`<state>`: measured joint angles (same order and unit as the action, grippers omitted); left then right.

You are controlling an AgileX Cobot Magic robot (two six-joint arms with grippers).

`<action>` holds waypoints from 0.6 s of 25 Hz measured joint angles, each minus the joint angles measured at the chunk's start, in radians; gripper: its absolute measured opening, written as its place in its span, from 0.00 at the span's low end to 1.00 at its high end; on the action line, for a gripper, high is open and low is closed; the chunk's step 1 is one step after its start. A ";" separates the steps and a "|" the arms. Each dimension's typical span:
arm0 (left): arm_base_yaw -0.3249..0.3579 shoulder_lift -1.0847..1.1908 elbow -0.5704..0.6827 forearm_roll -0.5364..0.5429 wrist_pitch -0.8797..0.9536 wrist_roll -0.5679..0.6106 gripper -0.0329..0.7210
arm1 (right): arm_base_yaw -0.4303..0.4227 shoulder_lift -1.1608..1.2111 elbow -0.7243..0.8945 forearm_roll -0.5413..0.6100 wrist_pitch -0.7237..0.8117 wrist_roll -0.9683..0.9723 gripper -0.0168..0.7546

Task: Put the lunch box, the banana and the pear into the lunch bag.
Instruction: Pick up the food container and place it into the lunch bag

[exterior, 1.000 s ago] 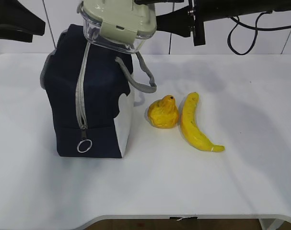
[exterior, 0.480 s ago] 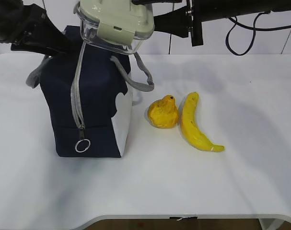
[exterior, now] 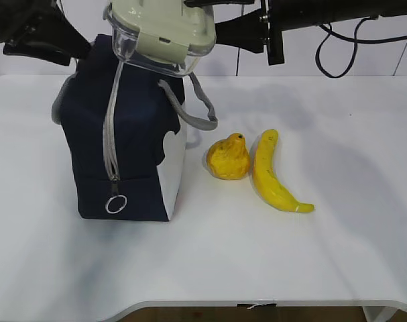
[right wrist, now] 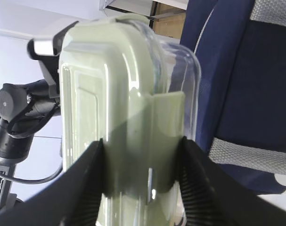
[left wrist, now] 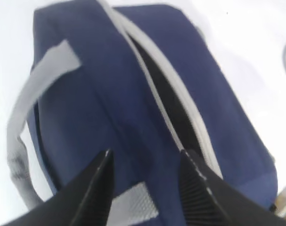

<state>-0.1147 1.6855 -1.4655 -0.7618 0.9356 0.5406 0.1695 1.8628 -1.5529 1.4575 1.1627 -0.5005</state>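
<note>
The navy lunch bag (exterior: 139, 154) stands upright at left, its zip open along the top (left wrist: 180, 117). My right gripper (exterior: 213, 30) reaches in from the right and is shut on the lunch box (exterior: 163, 33), holding it tilted just above the bag's top. In the right wrist view its fingers clamp the sage-green lid (right wrist: 128, 94), with the bag (right wrist: 256, 70) beyond. My left gripper (left wrist: 146, 155) is open over the bag's top left panel, one finger (left wrist: 199, 188) at the zip's edge. The pear (exterior: 228, 157) and the banana (exterior: 273, 176) lie on the table right of the bag.
A grey webbing handle (exterior: 202, 111) hangs off the bag's right side toward the pear. Another handle (left wrist: 25, 117) loops off the left side. The white table (exterior: 257, 255) runs to its front edge close to the camera.
My left arm has come in from the far left to the bag's top corner. The bag leaned left half a second ago and has settled back. The lunch box shifted slightly left.
</note>
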 joint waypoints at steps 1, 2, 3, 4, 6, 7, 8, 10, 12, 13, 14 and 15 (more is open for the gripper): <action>0.000 0.002 0.000 0.003 0.011 -0.006 0.51 | 0.000 0.000 0.000 0.000 0.000 0.000 0.50; 0.000 0.006 0.000 0.005 0.022 -0.008 0.51 | 0.000 0.000 0.000 0.000 0.000 0.000 0.50; 0.000 0.009 0.000 0.006 0.026 -0.010 0.51 | 0.000 0.000 0.000 0.000 0.000 0.000 0.50; 0.000 0.014 0.000 0.006 0.028 -0.012 0.51 | 0.000 0.000 0.000 0.000 0.000 0.000 0.50; 0.000 0.024 0.000 0.008 0.028 -0.014 0.51 | 0.000 0.000 0.000 0.000 0.000 0.000 0.50; 0.000 0.031 0.000 0.008 0.030 -0.016 0.51 | 0.000 0.000 0.000 0.000 0.000 0.000 0.50; 0.000 0.038 0.000 0.008 0.030 -0.017 0.51 | 0.000 0.000 0.000 0.000 0.000 0.000 0.50; 0.000 0.053 0.000 0.009 0.030 -0.018 0.51 | 0.000 0.000 0.000 0.000 0.000 0.000 0.50; 0.000 0.068 0.000 0.011 0.030 -0.021 0.50 | 0.002 0.000 0.000 0.000 0.000 0.000 0.50; 0.000 0.073 0.000 0.013 0.030 -0.021 0.49 | 0.004 0.000 0.000 0.000 0.000 0.000 0.50; 0.000 0.077 0.000 0.016 0.030 -0.021 0.47 | 0.009 0.000 0.000 0.000 0.000 0.000 0.50; 0.000 0.079 0.000 0.020 0.030 -0.021 0.43 | 0.014 0.000 0.000 0.000 0.000 0.000 0.50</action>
<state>-0.1147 1.7650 -1.4655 -0.7414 0.9653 0.5201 0.1833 1.8628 -1.5529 1.4575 1.1627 -0.5005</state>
